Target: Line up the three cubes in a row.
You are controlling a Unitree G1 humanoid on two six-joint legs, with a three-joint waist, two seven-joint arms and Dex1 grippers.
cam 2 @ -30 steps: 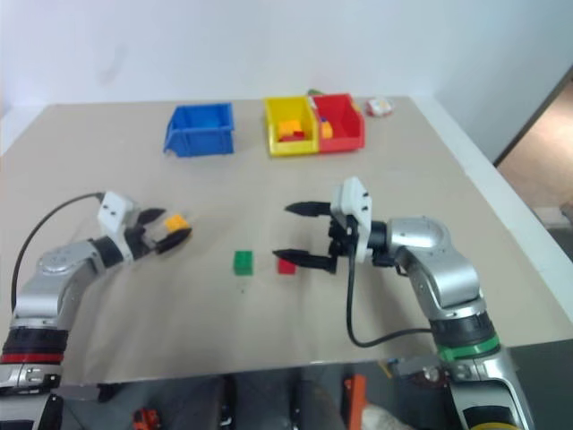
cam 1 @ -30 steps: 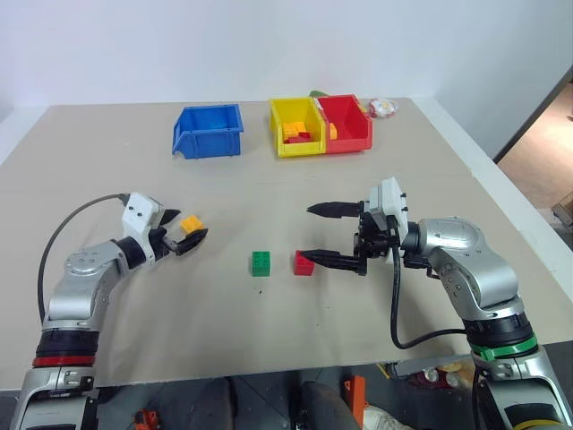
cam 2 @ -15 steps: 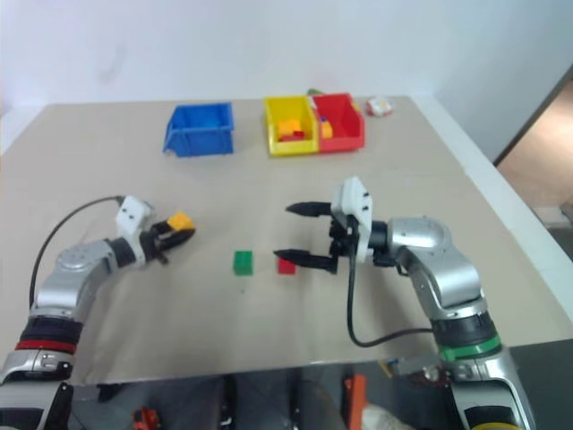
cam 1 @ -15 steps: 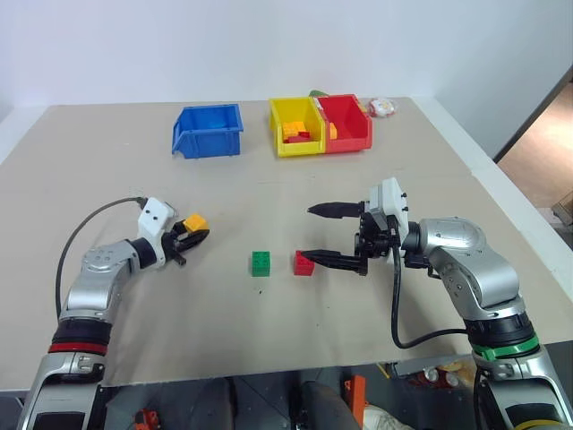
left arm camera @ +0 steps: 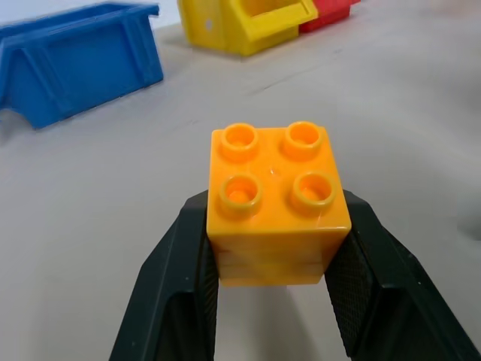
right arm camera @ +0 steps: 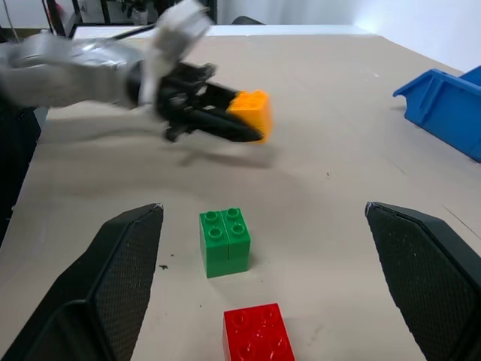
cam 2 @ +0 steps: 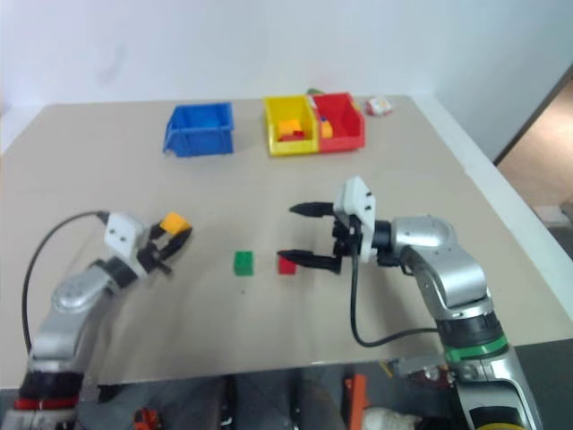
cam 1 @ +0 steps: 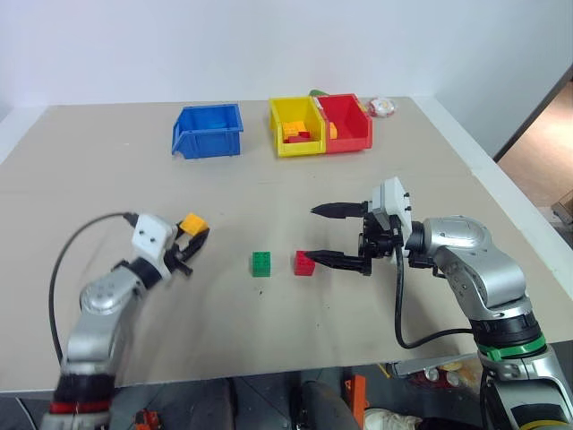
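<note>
Overhead, beige table [cam 1: 269, 331] against white wall [cam 1: 269, 45]; left pincer [left arm camera: 274, 282] pinching orange-yellow cube [left arm camera: 276, 203], right pincer [cam 1: 329, 235] spread.

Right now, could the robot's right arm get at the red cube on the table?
Probably yes. The right fingers stand wide open beside the red cube, holding nothing, and nothing lies between them. The green cube sits on its far side, apart.

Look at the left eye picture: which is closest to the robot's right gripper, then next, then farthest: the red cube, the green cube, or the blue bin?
From the right gripper:
1. Red cube, right beside its lower finger.
2. Green cube, on the red cube's far side.
3. Blue bin, farthest, at the table's back.
</note>
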